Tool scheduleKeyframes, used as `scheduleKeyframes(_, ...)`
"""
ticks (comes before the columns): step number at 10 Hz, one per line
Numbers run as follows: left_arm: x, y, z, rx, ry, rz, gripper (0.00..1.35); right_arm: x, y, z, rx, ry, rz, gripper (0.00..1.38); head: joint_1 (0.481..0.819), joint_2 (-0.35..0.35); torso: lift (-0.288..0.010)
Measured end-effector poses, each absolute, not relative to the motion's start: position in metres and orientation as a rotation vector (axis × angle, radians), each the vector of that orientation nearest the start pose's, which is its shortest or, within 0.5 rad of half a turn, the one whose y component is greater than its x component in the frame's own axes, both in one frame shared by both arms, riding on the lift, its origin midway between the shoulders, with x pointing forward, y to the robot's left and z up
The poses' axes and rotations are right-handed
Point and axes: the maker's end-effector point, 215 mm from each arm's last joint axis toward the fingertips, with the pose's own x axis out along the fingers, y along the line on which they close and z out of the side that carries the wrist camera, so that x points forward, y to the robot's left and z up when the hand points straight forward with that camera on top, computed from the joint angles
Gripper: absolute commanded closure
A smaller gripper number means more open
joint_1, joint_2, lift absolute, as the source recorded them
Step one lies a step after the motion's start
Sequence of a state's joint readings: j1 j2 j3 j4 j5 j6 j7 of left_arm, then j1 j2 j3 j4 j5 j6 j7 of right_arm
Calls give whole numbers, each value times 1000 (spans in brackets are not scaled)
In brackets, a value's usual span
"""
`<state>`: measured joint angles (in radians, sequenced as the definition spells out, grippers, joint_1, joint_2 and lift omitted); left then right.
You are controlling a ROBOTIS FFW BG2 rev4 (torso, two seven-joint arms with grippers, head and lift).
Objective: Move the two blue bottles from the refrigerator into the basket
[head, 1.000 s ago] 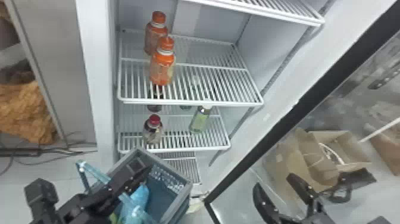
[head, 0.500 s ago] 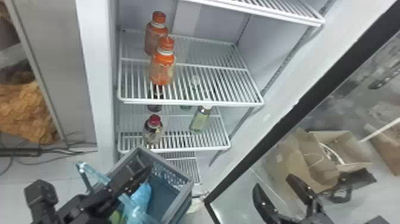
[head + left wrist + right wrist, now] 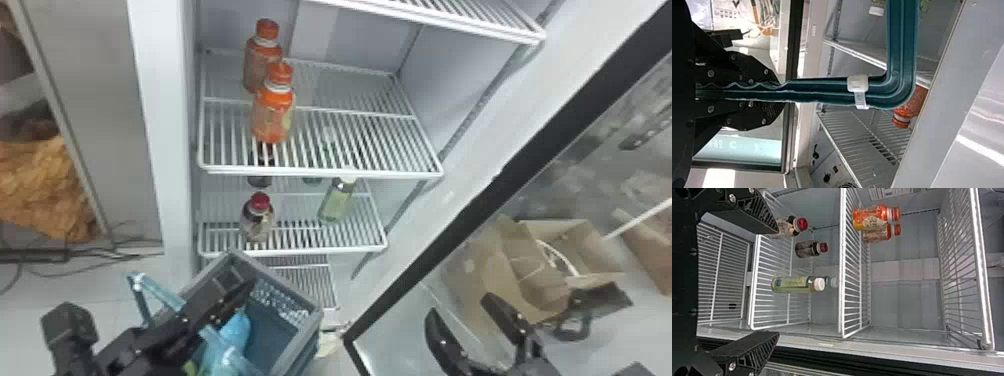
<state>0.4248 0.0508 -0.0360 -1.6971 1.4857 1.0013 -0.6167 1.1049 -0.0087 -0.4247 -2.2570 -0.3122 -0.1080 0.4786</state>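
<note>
The left pincer [image 3: 782, 92] is closed on the basket handle [image 3: 820, 91]; the right pincer [image 3: 461, 307] hangs open at five o'clock. In the basket [image 3: 302, 332], at seven o'clock, lies what is probably a blue bottle [image 3: 235, 331], too covered to tell whether both are in. Best hold the handle firmly, basket level, and bring any remaining one round clear of the orange bottles [image 3: 272, 115] at eleven o'clock

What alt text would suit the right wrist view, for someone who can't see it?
An open black robot hand before the wire shelves of a refrigerator. Two orange bottles stand on one shelf; the shelf below holds two dark, red-capped bottles and a pale green, white-capped one, with another white cap behind it.
</note>
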Motion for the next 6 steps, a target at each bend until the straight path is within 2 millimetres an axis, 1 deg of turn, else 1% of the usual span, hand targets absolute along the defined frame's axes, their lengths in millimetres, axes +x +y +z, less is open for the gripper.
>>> scheduleKeyframes(6,296,-10,-353,-1767,631,-994,1202,245,-330,-369,18,257,165,133,695,-350,0)
